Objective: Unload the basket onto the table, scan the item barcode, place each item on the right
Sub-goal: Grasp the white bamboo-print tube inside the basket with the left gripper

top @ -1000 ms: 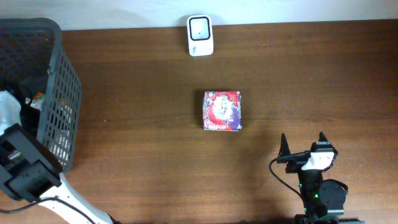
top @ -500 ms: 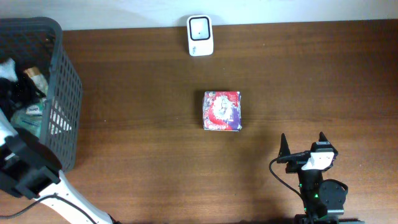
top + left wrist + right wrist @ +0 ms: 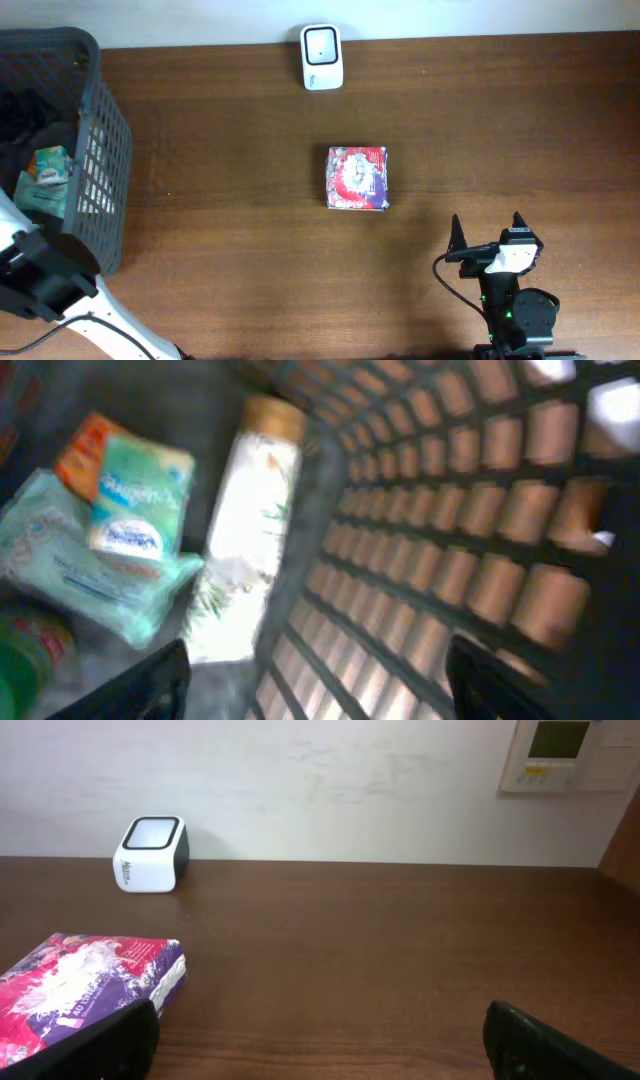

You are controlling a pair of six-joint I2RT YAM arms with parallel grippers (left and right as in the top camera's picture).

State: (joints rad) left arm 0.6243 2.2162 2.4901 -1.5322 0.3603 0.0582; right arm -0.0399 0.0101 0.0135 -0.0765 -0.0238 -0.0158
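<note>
Since 1 second ago the left arm [image 3: 42, 285] has shifted toward the overhead frame's upper edge, and a teal wipes pack [image 3: 45, 170] now shows inside the basket [image 3: 100, 130] where a white item lay before. Nothing else has moved.

From the left wrist, the left gripper [image 3: 320, 680] has its 2 dark fingers wide apart with nothing between them. Ahead of it and to its left lie the wipes pack [image 3: 95, 585] and a white bottle [image 3: 245, 540] with a tan cap. To its right rises the basket's lattice wall [image 3: 450, 510].

The right gripper [image 3: 487, 235] also has its fingers spread wide and holds nothing. The item, a red and purple packet [image 3: 357, 178], lies flat on the worktop [image 3: 220, 240], ahead of this gripper and to its left, well apart from it. Farther ahead, beyond the packet, the white scanner [image 3: 322, 43] stands at the worktop's far edge by the wall.
</note>
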